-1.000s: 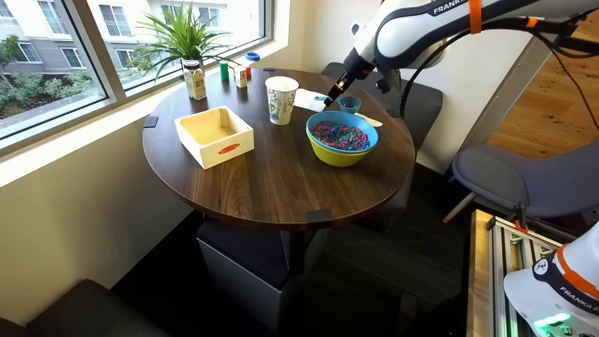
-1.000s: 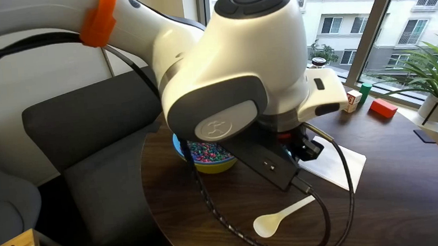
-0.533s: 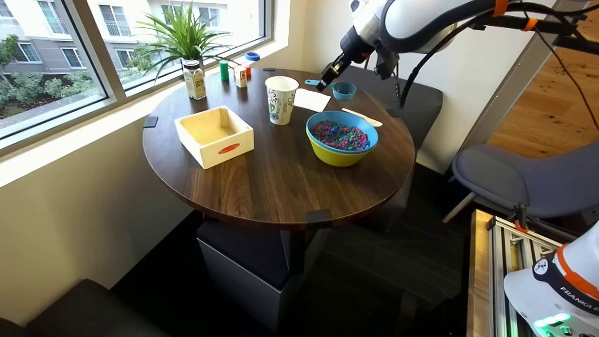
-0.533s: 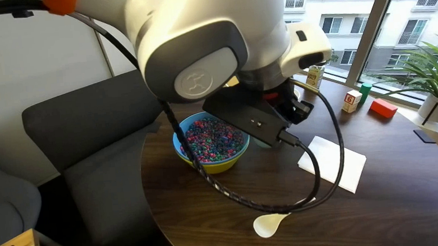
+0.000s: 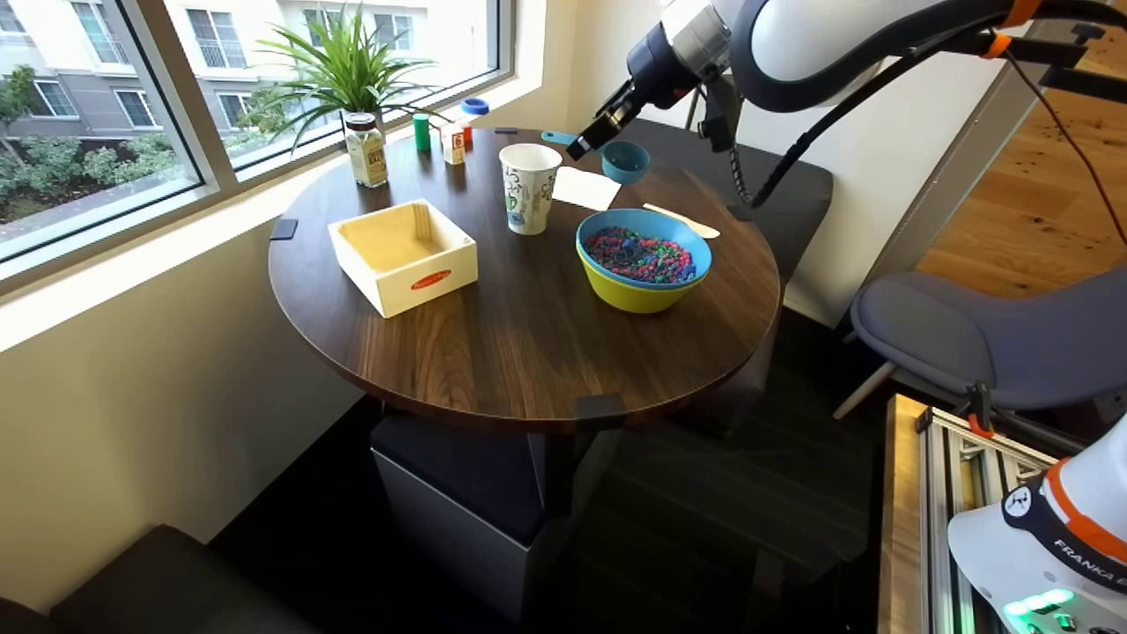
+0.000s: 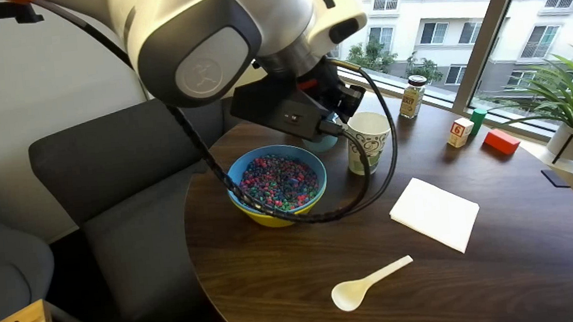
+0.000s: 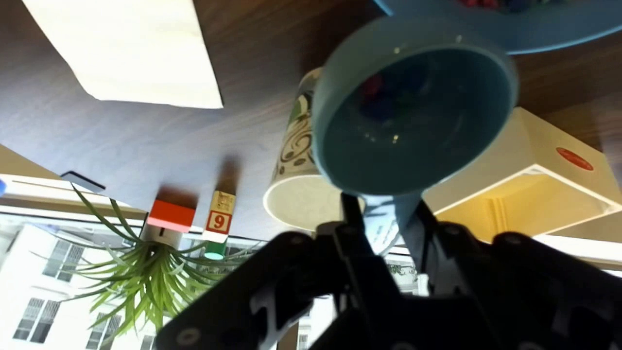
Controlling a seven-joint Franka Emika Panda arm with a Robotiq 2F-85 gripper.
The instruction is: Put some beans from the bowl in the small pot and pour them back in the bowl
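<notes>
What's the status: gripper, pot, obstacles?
Gripper shut on small pot, aloft. Beans in bowl, some apparently in pot. Paper cup near bowl, possible snag.

I can't count the dim, blurred beans (image 7: 376, 93) inside the small pot (image 7: 437, 136); the wrist view's top edge cuts off most of the bowl (image 7: 559, 30).

One table (image 5: 519, 352), two nested bowls, one pot (image 7: 418, 155), one patterned cup (image 5: 528, 194), one tray (image 5: 401, 289), one spoon (image 6: 360, 287), one white sheet (image 6: 435, 215), one jar (image 6: 412, 99), one plant (image 5: 348, 79) and three blocks (image 6: 459, 133) are in sight. Beans (image 7: 379, 95) in the pot seem few, too dim to count.
</notes>
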